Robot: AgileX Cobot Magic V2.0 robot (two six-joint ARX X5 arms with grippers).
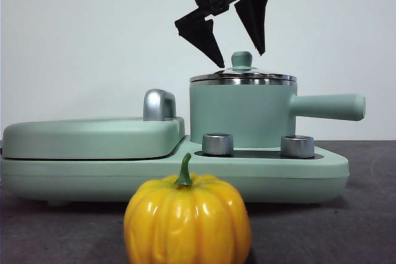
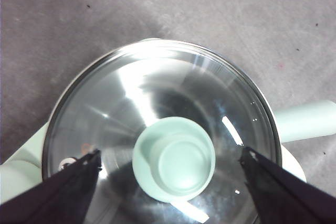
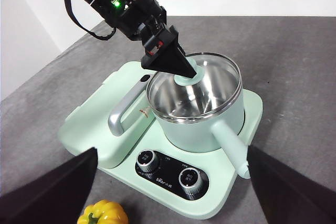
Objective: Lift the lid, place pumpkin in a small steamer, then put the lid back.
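Observation:
The small steamer [image 1: 241, 115] is a mint-green pot with a long side handle, standing on the wide base. The glass lid [image 1: 242, 77] with its mint knob [image 1: 242, 60] sits on the pot. My left gripper [image 1: 238, 57] hangs open just above the lid, its jaws on either side of the knob [image 2: 174, 162] without touching it. The yellow-orange pumpkin [image 1: 187, 219] stands on the table in front of the base; it also shows in the right wrist view [image 3: 103, 213]. My right gripper [image 3: 170, 182] is open and empty, held high and back from the base.
The wide mint-green base [image 1: 68, 174] carries a large flat cover [image 1: 93, 135] with a steel handle [image 1: 159, 104] on its left half and two steel knobs [image 1: 218, 143] at its front. A grey table [image 3: 294, 66] lies all around.

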